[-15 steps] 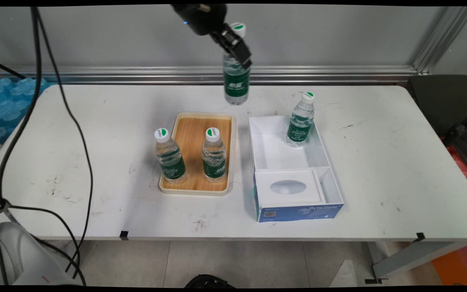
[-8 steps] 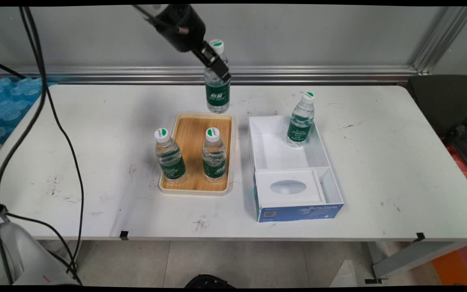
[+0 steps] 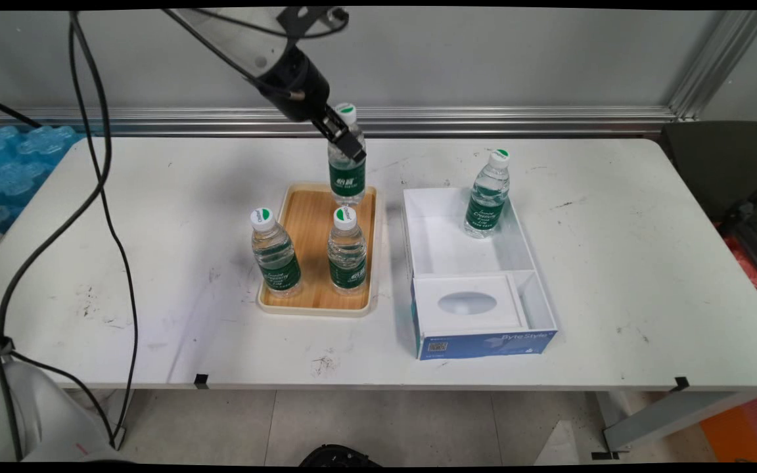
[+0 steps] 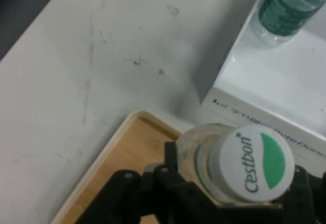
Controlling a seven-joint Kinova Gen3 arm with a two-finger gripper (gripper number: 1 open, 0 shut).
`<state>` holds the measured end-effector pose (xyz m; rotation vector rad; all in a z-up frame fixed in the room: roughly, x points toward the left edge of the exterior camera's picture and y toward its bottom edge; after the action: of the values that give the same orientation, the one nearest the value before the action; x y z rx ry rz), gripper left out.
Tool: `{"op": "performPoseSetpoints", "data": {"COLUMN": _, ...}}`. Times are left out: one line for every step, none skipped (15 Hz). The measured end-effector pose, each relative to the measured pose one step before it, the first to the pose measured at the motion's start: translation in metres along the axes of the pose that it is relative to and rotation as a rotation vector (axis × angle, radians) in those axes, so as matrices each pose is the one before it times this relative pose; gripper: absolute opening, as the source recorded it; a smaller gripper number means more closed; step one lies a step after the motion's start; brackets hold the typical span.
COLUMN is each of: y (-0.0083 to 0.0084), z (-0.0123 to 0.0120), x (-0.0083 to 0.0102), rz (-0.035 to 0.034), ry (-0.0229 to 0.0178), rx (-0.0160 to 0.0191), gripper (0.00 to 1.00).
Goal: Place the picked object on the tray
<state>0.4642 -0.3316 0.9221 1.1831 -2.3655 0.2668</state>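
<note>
End effector (image 3: 351,146) is what I check first: its black fingers are clamped on the upper body of a Cestbon water bottle (image 3: 346,172), just under the shoulder, and the bottle hangs upright with its white-and-green cap (image 3: 345,113) above the grip. In the hand view the same end effector (image 4: 232,183) shows its linkage on both sides of the bottle's neck, with the cap (image 4: 253,163) filling the lower right. The held bottle sits over the far end of the wooden tray (image 3: 299,213), its base low against the tray's far rim; I cannot tell whether it touches the wood.

Nearer the camera than the end effector, two more bottles stand upright on the tray: one directly in front of the held bottle (image 3: 347,253) and one at the tray's left edge (image 3: 275,255). To the end effector's right lies an open white box with blue sides (image 3: 464,259), and a fourth bottle (image 3: 487,196) stands in its far compartment; the near compartment holds a white insert with an oval cutout (image 3: 466,303). In the hand view that box (image 4: 265,89) and its bottle (image 4: 290,7) appear at upper right. Everything rests on the scuffed white counter (image 3: 615,263).
</note>
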Motion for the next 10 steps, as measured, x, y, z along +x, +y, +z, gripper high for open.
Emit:
{"op": "performPoseSetpoints", "data": {"y": -0.0027, "z": 0.00586, "x": -0.00213, "rz": 0.00379, "ry": -0.00303, "rx": -0.00471, "gripper": 0.0}}
{"op": "performPoseSetpoints", "data": {"y": -0.00259, "z": 0.00548, "x": -0.00213, "rz": 0.00352, "ry": -0.00297, "rx": -0.0046, "gripper": 0.0}}
{"op": "performPoseSetpoints", "data": {"y": -0.00258, "z": 0.00534, "x": -0.00207, "rz": 0.00306, "ry": -0.00247, "rx": -0.00456, "gripper": 0.0}}
{"op": "performPoseSetpoints", "data": {"y": -0.00376, "z": 0.00813, "x": -0.003, "rz": 0.00555, "ry": -0.00405, "rx": -0.0075, "gripper": 0.0}}
{"op": "performPoseSetpoints", "data": {"y": -0.00296, "z": 0.00662, "x": -0.00254, "rz": 0.0051, "ry": -0.00361, "rx": -0.00687, "gripper": 0.0}}
{"op": "performPoseSetpoints", "data": {"y": -0.0022, "z": 0.00567, "x": -0.00178, "rz": 0.00528, "ry": -0.0031, "rx": -0.0062, "gripper": 0.0}}
{"op": "performPoseSetpoints", "data": {"y": -0.00224, "z": 0.00597, "x": -0.00185, "rz": 0.00565, "ry": -0.00269, "rx": -0.00665, "gripper": 0.0}}
{"op": "performPoseSetpoints", "data": {"y": -0.00172, "z": 0.00529, "x": -0.00139, "rz": 0.00628, "ry": -0.00111, "rx": -0.00552, "gripper": 0.0}}
{"op": "performPoseSetpoints", "data": {"y": -0.00127, "z": 0.00434, "x": -0.00065, "rz": 0.00561, "ry": -0.00014, "rx": -0.0046, "gripper": 0.0}}
{"op": "performPoseSetpoints", "data": {"y": -0.00085, "z": 0.00262, "x": -0.00045, "rz": 0.0036, "ry": 0.00033, "rx": -0.00259, "gripper": 0.0}}
